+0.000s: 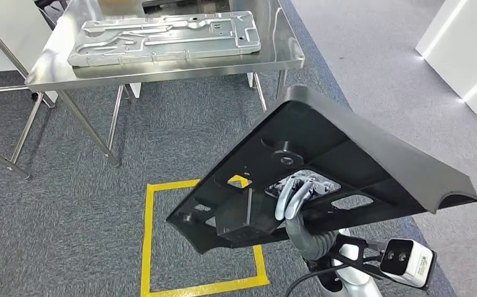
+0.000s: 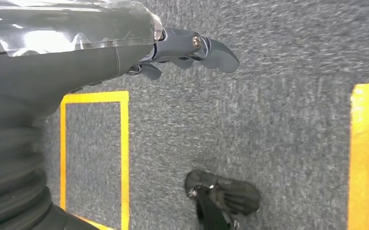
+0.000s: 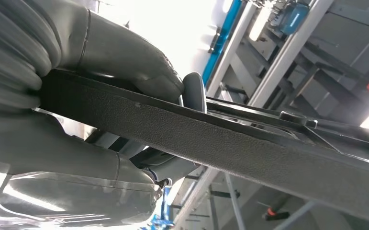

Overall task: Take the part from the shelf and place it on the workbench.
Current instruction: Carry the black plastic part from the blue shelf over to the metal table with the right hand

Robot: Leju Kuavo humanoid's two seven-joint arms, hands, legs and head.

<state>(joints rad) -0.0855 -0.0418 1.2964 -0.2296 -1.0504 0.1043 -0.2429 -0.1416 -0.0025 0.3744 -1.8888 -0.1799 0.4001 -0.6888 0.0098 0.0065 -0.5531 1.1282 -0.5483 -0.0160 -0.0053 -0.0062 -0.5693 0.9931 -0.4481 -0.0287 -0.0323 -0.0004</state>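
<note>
A: What is to be minded in the step in hand?

B: The carry to the steel table, it is judged. The table stands at eleven o'clock in the head view, across the grey carpet, and much of its top is taken by a pressed metal panel. A bare strip is left along the near edge and at the right end, so the black part would best be brought in level and set down there, clear of the panel. The part is wide and is tilted, its far corner raised; the tilt should be taken out before lowering, lest an edge strike the table rim first.

A: And the yellow taped square on the floor?

B: It lies at seven o'clock below the part; it may mark a standing place, though that cannot be confirmed.

A: Where is the part relative to the right hand?

B: It is held by it. In the head view the fingers are seen hooked against the underside near the middle; in the right wrist view the edge of the part is clamped between thumb and fingers.

A: And the left hand?

B: Nothing is held by it; it hangs over the carpet with fingers loosely extended.
</note>
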